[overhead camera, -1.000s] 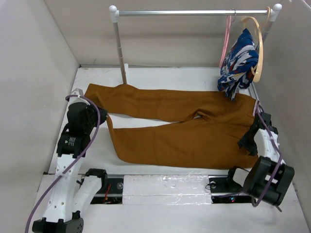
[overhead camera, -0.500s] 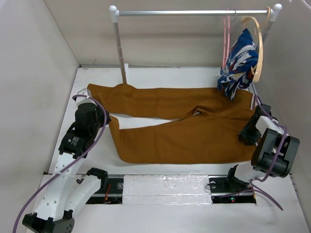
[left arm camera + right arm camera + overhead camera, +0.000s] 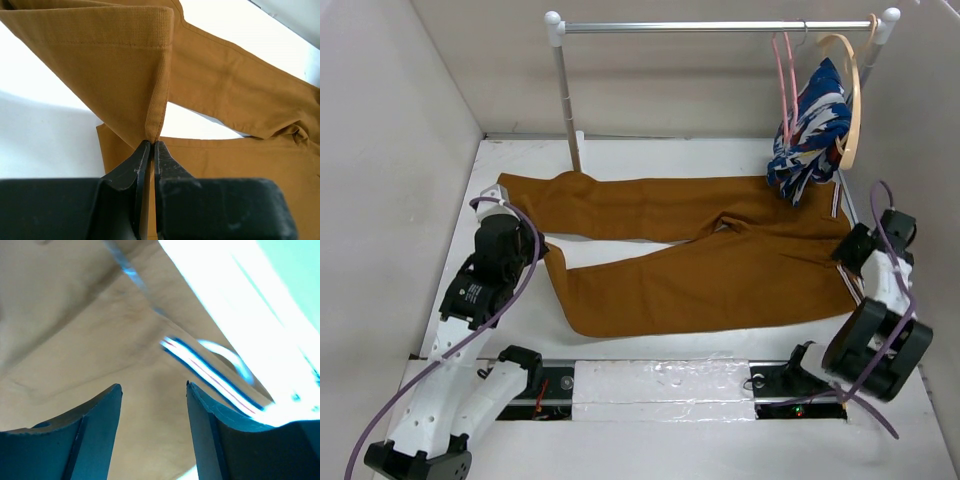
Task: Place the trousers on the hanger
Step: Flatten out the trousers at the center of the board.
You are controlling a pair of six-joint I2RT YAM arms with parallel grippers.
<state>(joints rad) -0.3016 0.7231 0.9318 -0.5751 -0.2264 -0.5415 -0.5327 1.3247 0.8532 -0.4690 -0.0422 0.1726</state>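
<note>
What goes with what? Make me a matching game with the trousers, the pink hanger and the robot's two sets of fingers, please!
Things:
1. trousers
2. pink hanger
3. left fingers
4. right fingers

States:
A. open, gripping nothing
B. hooked on the rail
C. brown, lying on the table
D. shut on a trouser leg's hem

Pairs: 1-C, 2-B, 3-D, 4-A

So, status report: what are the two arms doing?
Left fingers shut on trousers hem. Right fingers open over waistband. Pink hanger on rail, patterned garment beside it.
</note>
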